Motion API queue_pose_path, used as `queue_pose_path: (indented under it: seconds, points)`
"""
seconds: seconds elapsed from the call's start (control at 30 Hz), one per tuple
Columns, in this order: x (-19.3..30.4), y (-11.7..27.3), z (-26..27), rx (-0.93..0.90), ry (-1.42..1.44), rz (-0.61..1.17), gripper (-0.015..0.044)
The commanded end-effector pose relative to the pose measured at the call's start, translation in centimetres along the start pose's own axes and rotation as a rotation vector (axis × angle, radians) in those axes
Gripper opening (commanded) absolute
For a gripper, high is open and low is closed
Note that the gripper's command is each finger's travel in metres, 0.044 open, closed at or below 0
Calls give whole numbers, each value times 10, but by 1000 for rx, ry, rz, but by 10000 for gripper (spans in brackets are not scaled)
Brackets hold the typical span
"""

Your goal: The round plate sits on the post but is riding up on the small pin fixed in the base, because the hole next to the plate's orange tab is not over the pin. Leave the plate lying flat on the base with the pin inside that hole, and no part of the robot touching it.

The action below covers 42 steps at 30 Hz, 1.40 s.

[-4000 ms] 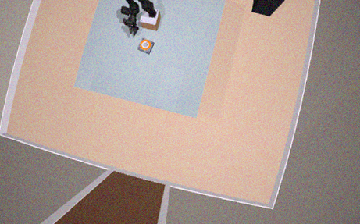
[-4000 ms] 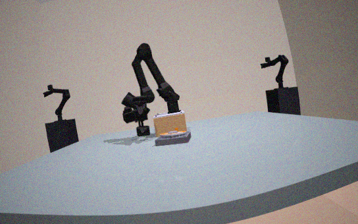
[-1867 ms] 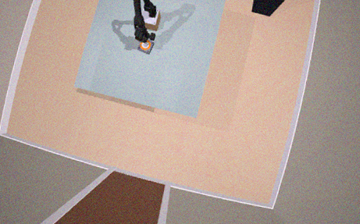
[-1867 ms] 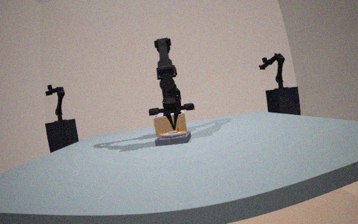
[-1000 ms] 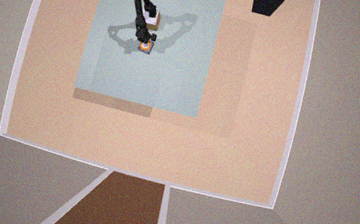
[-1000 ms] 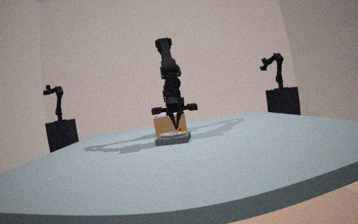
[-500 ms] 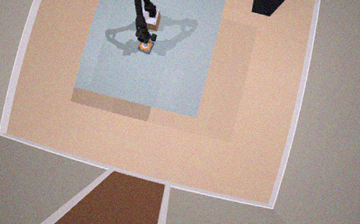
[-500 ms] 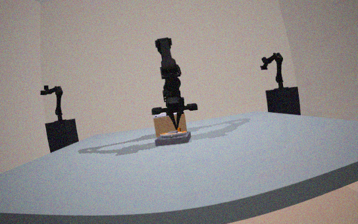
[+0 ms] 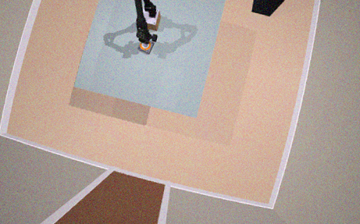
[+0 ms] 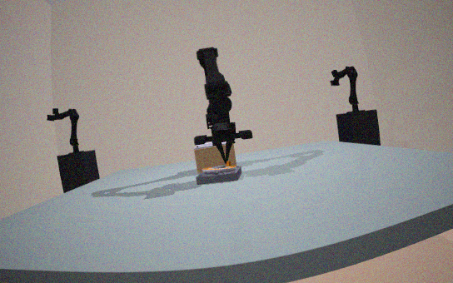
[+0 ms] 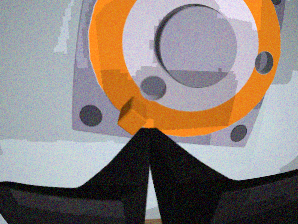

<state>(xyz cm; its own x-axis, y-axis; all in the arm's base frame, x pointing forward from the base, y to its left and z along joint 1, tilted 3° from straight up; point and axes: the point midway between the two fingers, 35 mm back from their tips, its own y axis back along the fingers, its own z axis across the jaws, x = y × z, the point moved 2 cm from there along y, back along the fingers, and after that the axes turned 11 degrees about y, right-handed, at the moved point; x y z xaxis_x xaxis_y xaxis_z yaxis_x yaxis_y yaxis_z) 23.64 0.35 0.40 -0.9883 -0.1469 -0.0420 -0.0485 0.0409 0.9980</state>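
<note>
1 plate [image 11: 113,50] at closed pincer [image 11: 149,137] tips

From my wrist view, the round plate [image 11: 193,50] lies on the base [image 11: 89,106] directly ahead of my gripper [image 11: 152,137], ringed around the post [image 11: 196,43]. The tab [image 11: 129,112] sits just ahead-left of my closed fingertips, which meet at the plate's near edge. A box [image 10: 210,157] stands behind the base on the table [image 10: 291,200].
</note>
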Motion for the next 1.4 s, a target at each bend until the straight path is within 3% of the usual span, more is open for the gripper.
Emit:
queue_pose_path:
  seconds: [0.0, 1.37]
  points:
    - [-6, 0, 6, -22, 7, -17, 0]
    - [-38, 2, 18, -23, 7, -19, 0]
